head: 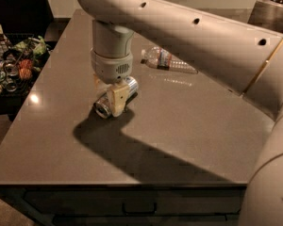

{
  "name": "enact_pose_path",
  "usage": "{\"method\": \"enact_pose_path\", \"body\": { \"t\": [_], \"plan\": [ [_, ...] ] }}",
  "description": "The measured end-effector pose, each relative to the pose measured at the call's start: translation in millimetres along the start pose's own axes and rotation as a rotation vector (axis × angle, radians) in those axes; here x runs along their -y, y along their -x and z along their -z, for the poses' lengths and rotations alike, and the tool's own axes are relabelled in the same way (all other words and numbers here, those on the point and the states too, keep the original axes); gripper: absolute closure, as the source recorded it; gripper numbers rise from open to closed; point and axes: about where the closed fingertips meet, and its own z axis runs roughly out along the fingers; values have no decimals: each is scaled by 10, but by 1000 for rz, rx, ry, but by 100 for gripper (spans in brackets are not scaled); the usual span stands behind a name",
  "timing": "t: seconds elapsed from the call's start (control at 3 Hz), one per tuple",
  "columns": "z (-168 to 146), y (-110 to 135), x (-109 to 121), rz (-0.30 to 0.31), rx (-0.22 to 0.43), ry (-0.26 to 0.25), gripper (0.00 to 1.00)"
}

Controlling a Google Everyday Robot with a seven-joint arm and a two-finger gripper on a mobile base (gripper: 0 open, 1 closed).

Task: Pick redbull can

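Observation:
The redbull can lies on its side on the brown table, left of the middle, with one silver end pointing toward the front left. My gripper hangs straight down from the arm's wrist and sits over the can. Its cream fingers straddle the can's middle: the near finger crosses in front of the can and the other is behind it. The jaws stand open around the can, which rests on the table.
A clear plastic water bottle lies on its side behind and to the right of the can. A dark basket of snacks and cans stands off the table's left edge. My arm spans the upper right.

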Motion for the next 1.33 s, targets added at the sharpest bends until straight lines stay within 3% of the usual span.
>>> {"method": "enact_pose_path", "body": {
  "t": [0.67,1.33],
  "plan": [
    [320,-115,-35,-30,41,-32,95],
    [1048,-134,-119,-2,81,-145,100]
  ]
}}
